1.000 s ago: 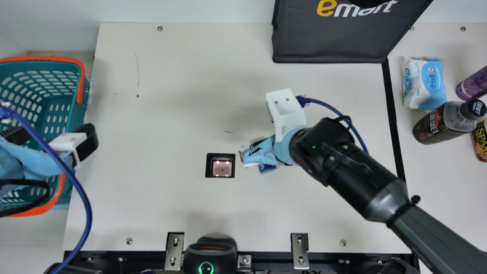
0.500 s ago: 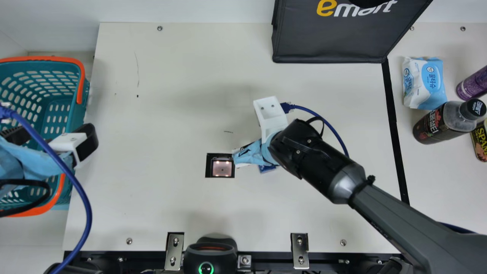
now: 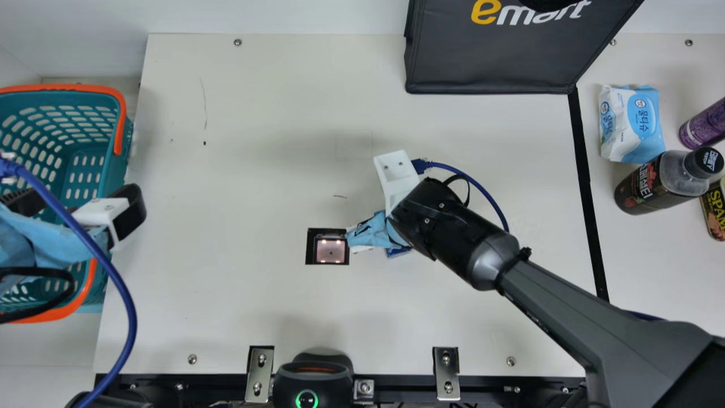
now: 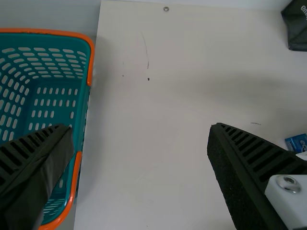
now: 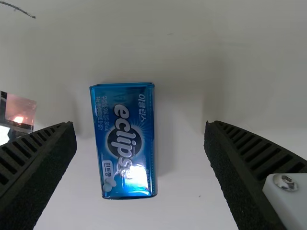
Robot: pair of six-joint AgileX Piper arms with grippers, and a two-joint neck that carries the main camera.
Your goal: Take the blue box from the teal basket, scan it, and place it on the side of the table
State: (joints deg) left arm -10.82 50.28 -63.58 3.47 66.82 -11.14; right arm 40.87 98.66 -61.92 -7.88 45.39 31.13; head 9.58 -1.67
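While the small, glossy blue rectangular box (image 3: 398, 253) lies on the cream bench (image 3: 255, 294), just below and right of the main view's centre, its long axis crosses the closing line of the nearer right black ribbed end effector (image 5: 140, 125), fingers apart.

"How's the light by the right claw (image 3: 369, 231)?"

"Bright, with soft shadows on the tabletop (image 3: 238, 294) around it."

"Any glare?"

"A white patch on the blue box (image 5: 123, 141) within the claw's gap; the scanner window (image 3: 331, 251) glows just beside."
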